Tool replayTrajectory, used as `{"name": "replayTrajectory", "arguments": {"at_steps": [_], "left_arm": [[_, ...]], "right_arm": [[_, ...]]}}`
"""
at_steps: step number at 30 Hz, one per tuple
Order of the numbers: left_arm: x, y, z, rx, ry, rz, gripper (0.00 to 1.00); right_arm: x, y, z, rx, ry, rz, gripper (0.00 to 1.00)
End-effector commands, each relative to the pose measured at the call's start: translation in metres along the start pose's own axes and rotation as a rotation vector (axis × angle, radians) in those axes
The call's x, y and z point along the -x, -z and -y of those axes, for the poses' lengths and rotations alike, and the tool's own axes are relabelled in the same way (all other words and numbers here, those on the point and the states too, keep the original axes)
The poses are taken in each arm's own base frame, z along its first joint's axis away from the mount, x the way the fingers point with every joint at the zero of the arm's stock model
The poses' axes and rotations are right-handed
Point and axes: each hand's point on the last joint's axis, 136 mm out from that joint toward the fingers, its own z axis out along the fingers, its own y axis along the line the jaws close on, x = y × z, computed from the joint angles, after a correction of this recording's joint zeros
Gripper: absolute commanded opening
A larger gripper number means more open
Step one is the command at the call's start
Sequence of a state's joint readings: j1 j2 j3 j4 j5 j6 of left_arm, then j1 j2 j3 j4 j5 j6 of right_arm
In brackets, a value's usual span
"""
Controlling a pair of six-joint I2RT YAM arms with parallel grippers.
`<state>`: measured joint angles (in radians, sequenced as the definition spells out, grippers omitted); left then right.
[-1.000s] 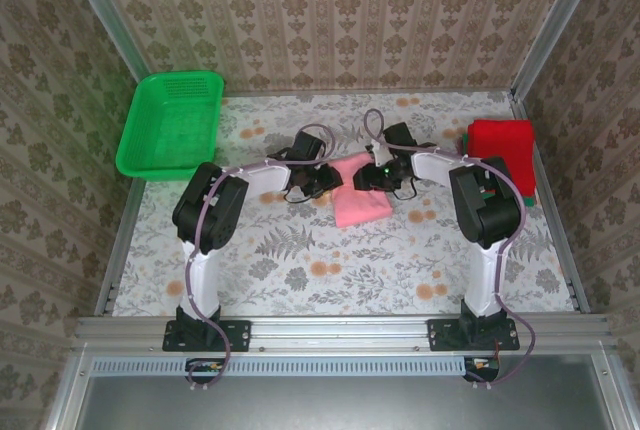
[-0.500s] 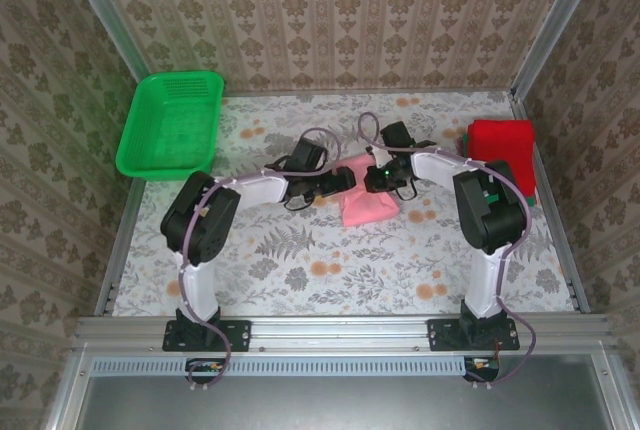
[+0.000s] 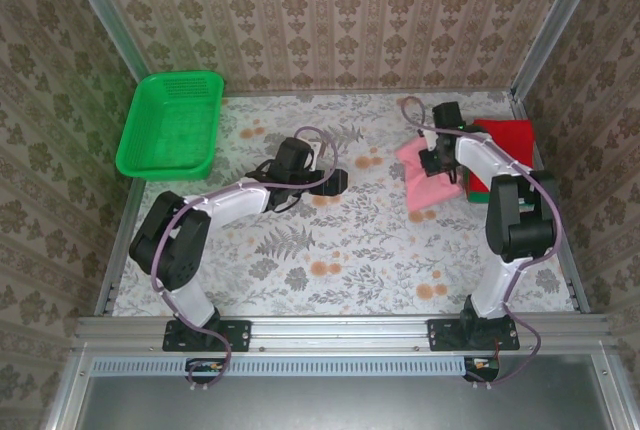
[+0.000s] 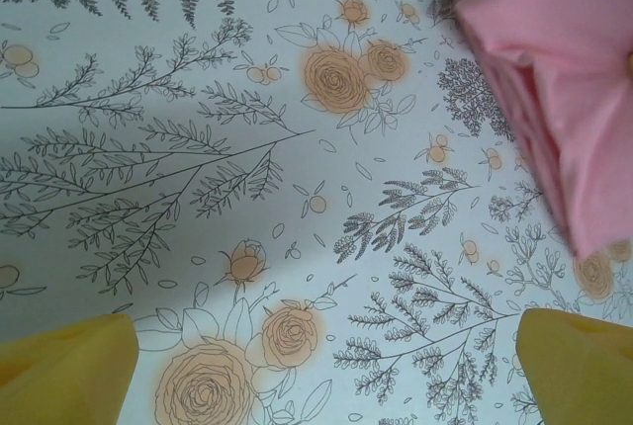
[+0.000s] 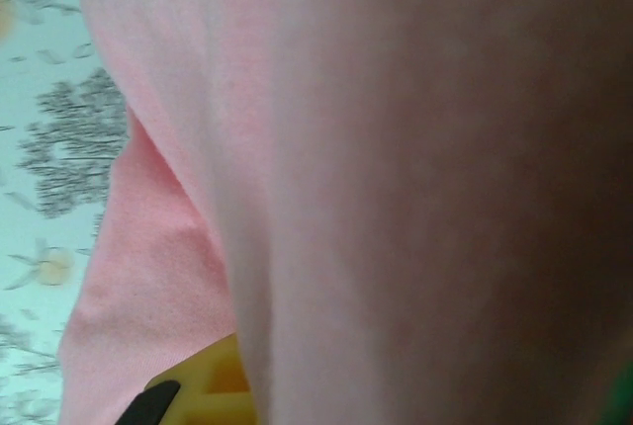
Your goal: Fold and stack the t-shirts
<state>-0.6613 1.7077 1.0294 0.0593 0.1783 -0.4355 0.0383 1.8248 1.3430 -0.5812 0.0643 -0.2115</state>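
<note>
The pink t-shirt [image 3: 428, 178], already bundled into a rough rectangle, lay near the far right corner of the tabletop [image 3: 300, 250]. Its right edge touched or slightly overlapped the red t-shirt [image 3: 505, 138], which sat folded against the right edge. A sliver of green at the near side of the red one was probably the green t-shirt [image 3: 476, 186] beneath it.

The right gripper [image 3: 437, 158] sat on the far part of the pink bundle. In the right wrist view, cloth pressed close over a yellow finger [image 5: 213, 385]. The pinch itself was hidden there, but the jaws looked closed narrow on a fold of the shirt.

From that gripper the stack lay directly to the right, just beside it. The bundle's long axis ran roughly from the far edge towards the near edge, about parallel with the stack's left side. A short carry to the right would likely have set it on top.

The left gripper [image 3: 337, 183] hovered over the middle of the tabletop with its fingers [image 4: 64, 376] spread wide and holding nothing. The pink shirt was well off to its right, so the right arm was plainly the nearer one.
</note>
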Motion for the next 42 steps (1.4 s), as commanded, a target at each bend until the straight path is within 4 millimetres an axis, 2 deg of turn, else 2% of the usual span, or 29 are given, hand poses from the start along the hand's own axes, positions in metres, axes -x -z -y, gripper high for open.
{"name": "replayTrajectory", "arguments": {"at_steps": [1,9,18,22,25,29,37,42], "left_arm": [[0.003,0.002,0.010,-0.036,-0.063,0.012,1.00],[0.001,-0.006,0.015,-0.048,-0.035,0.025,1.00],[-0.010,-0.007,0.015,-0.042,-0.030,0.005,1.00],[-0.011,-0.007,0.014,-0.042,-0.034,0.001,1.00],[-0.010,-0.007,0.016,-0.049,-0.040,0.004,1.00],[-0.011,-0.008,0.016,-0.054,-0.047,-0.001,1.00],[-0.014,-0.005,0.016,-0.057,-0.055,-0.014,1.00],[-0.015,-0.005,0.017,-0.063,-0.062,-0.029,1.00]], "right_arm": [[0.018,0.036,0.022,-0.029,0.050,0.064,0.00],[0.034,0.067,0.024,0.025,0.075,0.113,0.00],[0.050,0.121,0.061,0.029,-0.008,0.219,0.00],[0.047,0.141,0.083,0.052,-0.062,0.247,0.00],[0.043,0.150,0.088,0.134,-0.100,0.273,0.00],[0.037,0.154,0.094,0.217,-0.180,0.294,0.00],[0.017,0.151,0.123,0.185,-0.235,0.266,0.00],[0.013,0.141,0.130,0.201,-0.252,0.247,0.00]]}}
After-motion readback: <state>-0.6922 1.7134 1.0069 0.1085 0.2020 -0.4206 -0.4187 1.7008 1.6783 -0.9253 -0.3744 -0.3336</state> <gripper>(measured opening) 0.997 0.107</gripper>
